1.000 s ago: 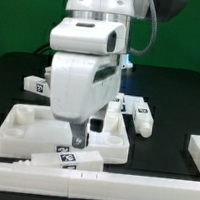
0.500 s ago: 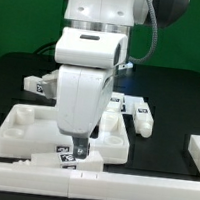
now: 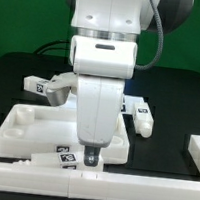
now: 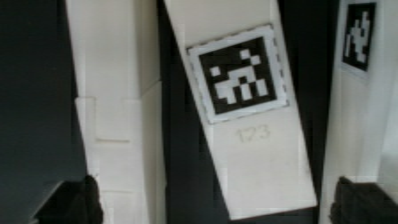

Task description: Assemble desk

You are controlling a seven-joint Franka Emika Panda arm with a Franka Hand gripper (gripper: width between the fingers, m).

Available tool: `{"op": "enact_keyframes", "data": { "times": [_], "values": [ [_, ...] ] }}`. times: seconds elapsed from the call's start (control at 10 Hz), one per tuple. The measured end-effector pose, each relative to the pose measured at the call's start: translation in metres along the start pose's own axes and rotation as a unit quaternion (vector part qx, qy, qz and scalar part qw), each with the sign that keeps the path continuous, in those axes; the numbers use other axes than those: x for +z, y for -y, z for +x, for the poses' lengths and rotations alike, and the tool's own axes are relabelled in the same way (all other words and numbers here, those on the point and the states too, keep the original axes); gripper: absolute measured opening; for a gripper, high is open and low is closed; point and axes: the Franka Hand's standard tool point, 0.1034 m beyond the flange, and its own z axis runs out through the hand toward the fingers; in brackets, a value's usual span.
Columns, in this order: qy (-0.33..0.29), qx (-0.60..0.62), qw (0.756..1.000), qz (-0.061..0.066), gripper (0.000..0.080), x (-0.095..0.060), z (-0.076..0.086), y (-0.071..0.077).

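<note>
**Black table (image 3: 178, 107): gripper (image 3: 90, 159) settles over a leg (image 3: 66, 159)**

The tagged leg lies just in front of the tabletop (image 3: 19, 129). Within the last second the gripper turned and sank slightly over that leg. Its jaws are spread wide to either side, pinching nothing. A grasp looks imminent.

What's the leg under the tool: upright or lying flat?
Lying flat. The leg shows its long tagged side to the wrist view, stretched out between the fingertips of the open tool.
</note>
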Motion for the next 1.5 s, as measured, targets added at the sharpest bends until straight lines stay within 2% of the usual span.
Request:
{"op": "enact_keyframes", "data": {
  "times": [0.2, 0.3, 0.5, 0.7, 0.8, 1.1, 1.5],
  "values": [
    [0.000, -0.036, 0.999, 0.004, 0.0648, 0.007, -0.006, 0.004],
    [0.000, -0.063, 0.998, -0.003, 0.0648, 0.009, -0.011, 0.002],
    [0.001, -0.077, 0.997, -0.009, 0.0648, 0.009, -0.011, 0.001],
    [0.001, -0.082, 0.996, -0.028, 0.0648, 0.007, -0.007, -0.001],
    [0.001, -0.082, 0.996, -0.033, 0.0648, 0.007, -0.007, -0.001],
    [0.002, -0.079, 0.996, -0.035, 0.0648, 0.007, -0.012, -0.002],
    [0.003, -0.073, 0.997, -0.031, 0.0648, 0.012, -0.016, 0.001]
  ]
}}
